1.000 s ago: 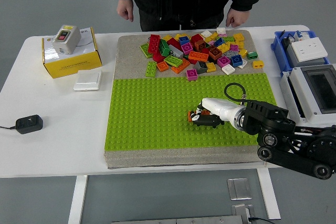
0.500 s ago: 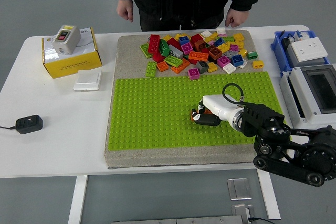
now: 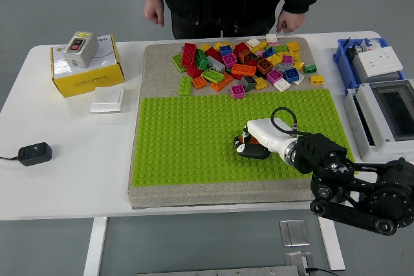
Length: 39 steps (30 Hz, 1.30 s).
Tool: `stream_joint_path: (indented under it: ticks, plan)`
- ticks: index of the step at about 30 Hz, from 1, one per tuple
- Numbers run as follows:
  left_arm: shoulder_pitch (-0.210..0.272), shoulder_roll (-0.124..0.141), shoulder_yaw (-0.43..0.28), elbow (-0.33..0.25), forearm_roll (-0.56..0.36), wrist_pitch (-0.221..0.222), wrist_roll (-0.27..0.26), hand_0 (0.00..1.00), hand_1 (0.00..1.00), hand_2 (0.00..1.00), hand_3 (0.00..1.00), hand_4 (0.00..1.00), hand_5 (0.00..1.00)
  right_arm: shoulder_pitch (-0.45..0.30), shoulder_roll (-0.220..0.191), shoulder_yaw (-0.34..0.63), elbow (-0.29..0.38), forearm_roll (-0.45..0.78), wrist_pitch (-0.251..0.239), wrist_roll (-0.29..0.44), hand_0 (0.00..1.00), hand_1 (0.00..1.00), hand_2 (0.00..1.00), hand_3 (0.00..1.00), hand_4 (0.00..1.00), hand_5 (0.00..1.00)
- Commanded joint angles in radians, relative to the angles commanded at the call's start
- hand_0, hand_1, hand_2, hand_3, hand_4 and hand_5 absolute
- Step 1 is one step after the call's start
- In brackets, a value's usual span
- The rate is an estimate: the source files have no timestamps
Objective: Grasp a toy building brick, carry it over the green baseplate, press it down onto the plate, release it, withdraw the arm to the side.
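Right hand (image 3: 251,148) pinches an orange brick (image 3: 249,139) onto the green baseplate (image 3: 181,140); no writing legible.

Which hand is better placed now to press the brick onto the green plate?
The right hand. It is over the green baseplate with its fingers closed on an orange brick. No left hand is in view.

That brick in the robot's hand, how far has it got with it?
Picking up and carrying look done: the right hand sits low over the green baseplate, fingers closed on an orange brick. Pressing it down seems in hand. Letting go and pulling the arm aside are left.
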Motion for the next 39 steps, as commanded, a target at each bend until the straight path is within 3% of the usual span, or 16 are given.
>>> stream_joint_path:
  ticks: [6, 14, 18, 22, 28, 29, 35, 36, 39]
  plan:
    - [0.001, -0.001, -0.013, 0.0, 0.01, 0.0, 0.001, 0.664, 0.644, 0.593, 0.648, 0.388, 0.474, 0.003, -0.015, 0.028, 0.024, 0.046, -0.011, 0.029, 0.132, 0.265, 0.714, 0.37, 0.368, 0.856]
    - [0.005, 0.001, -0.027, 0.0, 0.02, -0.001, 0.004, 0.664, 0.644, 0.593, 0.648, 0.388, 0.475, 0.001, -0.059, 0.161, 0.088, 0.206, 0.03, 0.096, 0.129, 0.262, 0.71, 0.362, 0.37, 0.856]
    - [0.006, 0.0, -0.029, 0.0, 0.021, -0.001, 0.004, 0.664, 0.644, 0.593, 0.649, 0.389, 0.475, -0.014, -0.082, 0.225, 0.104, 0.268, 0.02, 0.131, 0.127, 0.265, 0.708, 0.359, 0.37, 0.853]
    - [0.007, -0.001, -0.042, 0.0, 0.034, -0.003, 0.005, 0.664, 0.644, 0.593, 0.649, 0.389, 0.475, -0.051, -0.117, 0.276, 0.116, 0.284, -0.048, 0.208, 0.127, 0.265, 0.708, 0.359, 0.37, 0.853]
    - [0.011, -0.002, -0.059, 0.0, 0.052, -0.005, 0.006, 0.664, 0.644, 0.592, 0.649, 0.389, 0.474, -0.125, -0.167, 0.324, 0.095, 0.189, -0.173, 0.326, 0.145, 0.288, 0.701, 0.361, 0.372, 0.845]
    - [0.011, -0.003, -0.06, 0.0, 0.053, -0.005, 0.006, 0.664, 0.644, 0.589, 0.648, 0.389, 0.474, -0.144, -0.175, 0.343, 0.086, 0.165, -0.197, 0.348, 0.242, 0.366, 0.692, 0.492, 0.374, 0.809]
    - [0.016, -0.005, -0.061, 0.0, 0.057, -0.004, 0.007, 0.664, 0.644, 0.589, 0.648, 0.389, 0.474, -0.249, -0.198, 0.45, 0.045, 0.035, -0.314, 0.429, 0.242, 0.366, 0.692, 0.492, 0.374, 0.809]
    - [0.018, -0.005, -0.058, 0.0, 0.054, -0.004, 0.007, 0.663, 0.644, 0.589, 0.648, 0.388, 0.474, -0.267, -0.199, 0.472, 0.037, 0.009, -0.331, 0.438, 0.376, 0.5, 0.705, 0.64, 0.424, 0.716]
    - [0.022, -0.008, -0.048, 0.0, 0.046, -0.002, 0.006, 0.663, 0.644, 0.589, 0.648, 0.388, 0.474, -0.298, -0.198, 0.521, 0.018, -0.044, -0.358, 0.455, 0.376, 0.5, 0.705, 0.64, 0.424, 0.716]
